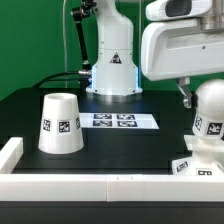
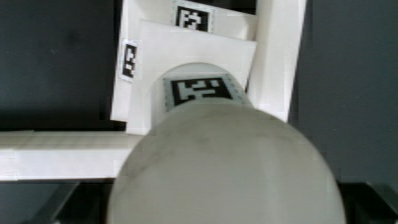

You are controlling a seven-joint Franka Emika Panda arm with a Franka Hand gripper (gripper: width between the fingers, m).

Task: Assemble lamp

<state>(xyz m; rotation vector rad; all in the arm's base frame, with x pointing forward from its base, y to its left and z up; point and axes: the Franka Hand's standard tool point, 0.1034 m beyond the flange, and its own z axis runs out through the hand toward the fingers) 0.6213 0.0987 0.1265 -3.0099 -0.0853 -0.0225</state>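
marker board (image 1: 118,122) on black table (image 1: 130,150)

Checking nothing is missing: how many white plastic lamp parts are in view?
3, all white: truncated-cone shade at the exterior view's left; ball-shaped bulb at its right, on the flat square base. None seems hidden.

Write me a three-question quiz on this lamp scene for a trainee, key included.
1. True or false: the shade sits over the bulb.
2. What does the bulb stand on? A) the marker board B) the base C) the bare table
3. Fill in: the gripper is closed on the ____.
Key: 1 false, the shade stands alone on the table at the exterior view's left; 2 B; 3 bulb.
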